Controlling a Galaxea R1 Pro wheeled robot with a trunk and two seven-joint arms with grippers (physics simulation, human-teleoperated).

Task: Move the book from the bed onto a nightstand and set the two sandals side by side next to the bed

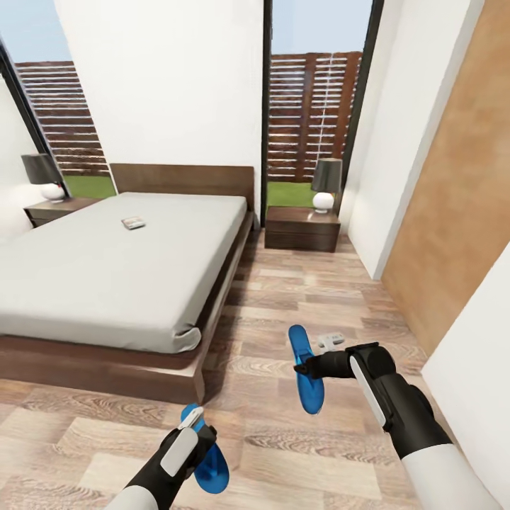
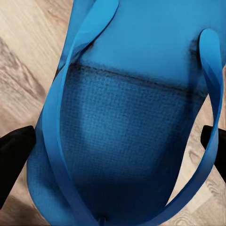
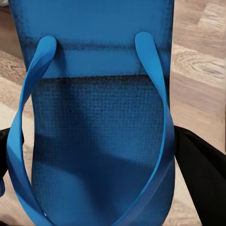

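Note:
My left gripper point(image 1: 202, 440) is shut on one blue sandal point(image 1: 211, 464), held low over the wood floor near the bed's foot corner. In the left wrist view that sandal point(image 2: 127, 132) sits between the dark fingers point(image 2: 14, 155). My right gripper point(image 1: 306, 367) is shut on the other sandal point(image 1: 307, 372), held edge-on above the floor to the right of the bed point(image 1: 106, 276). In the right wrist view it point(image 3: 99, 141) lies between the fingers point(image 3: 202, 174). The book point(image 1: 132, 223) lies on the mattress near the headboard. A nightstand point(image 1: 302, 228) stands right of the bed and another nightstand point(image 1: 57, 209) stands left of it.
Each nightstand carries a lamp point(image 1: 326, 185) with a dark shade. Tall windows with a slatted fence flank the white wall behind the headboard. A brown wall panel point(image 1: 460, 198) and white walls close in the right side. The small white shape behind the right sandal is part of my right gripper.

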